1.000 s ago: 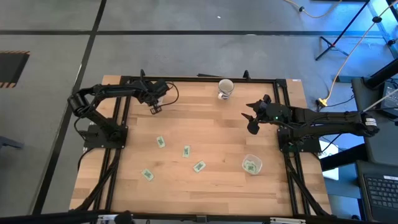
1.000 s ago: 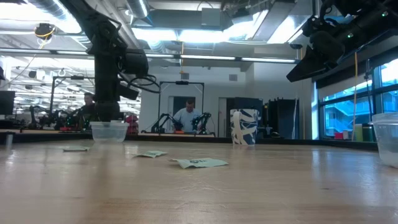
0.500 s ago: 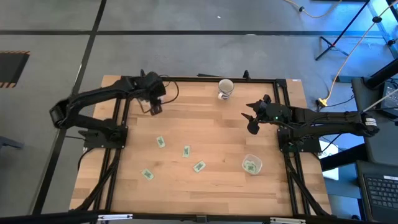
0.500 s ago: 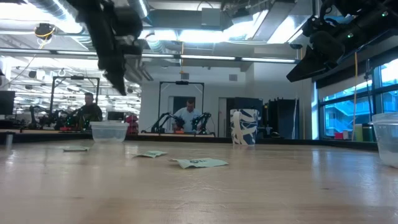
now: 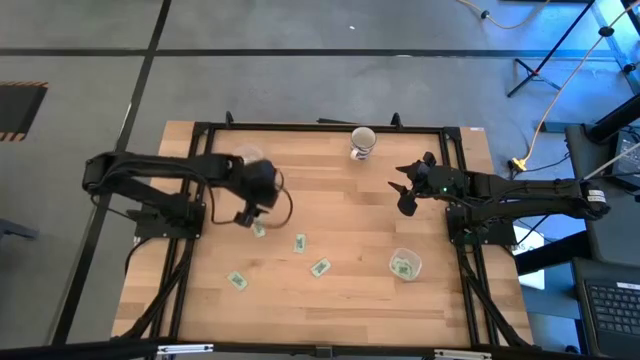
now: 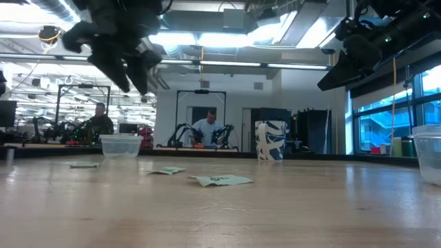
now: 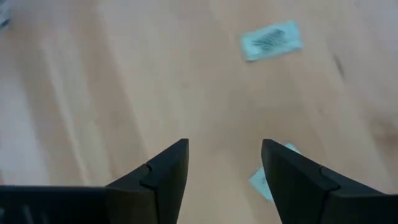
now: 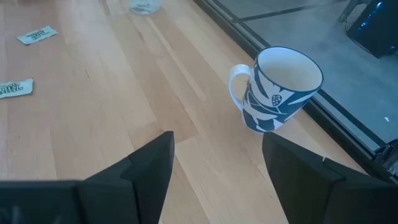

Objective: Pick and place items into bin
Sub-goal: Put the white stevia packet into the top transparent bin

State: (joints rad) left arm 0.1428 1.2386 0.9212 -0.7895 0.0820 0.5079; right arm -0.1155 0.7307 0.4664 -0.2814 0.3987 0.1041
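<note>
Several small green packets with white edges lie flat on the wooden table: one (image 5: 258,229), one (image 5: 300,242), one (image 5: 320,267) and one (image 5: 236,281). My left gripper (image 5: 243,217) hovers open above the table, just beside the first packet. In the left wrist view its open fingers (image 7: 224,149) frame bare wood. One packet (image 7: 271,40) lies ahead and another (image 7: 266,181) peeks out beside a finger. My right gripper (image 5: 404,198) hangs open and high near the mug (image 8: 280,90).
A clear cup (image 5: 404,264) with a green packet inside stands near the table's right near side. Another clear container (image 5: 250,158) stands at the far left. A blue-and-white mug (image 5: 362,143) stands at the far edge. People show in the room behind (image 6: 207,131).
My left gripper has swung from above the clear container at the far left toward the table's near edge and slightly right. It now hovers by the nearest packet. The packets, cups and mug have stayed put.
</note>
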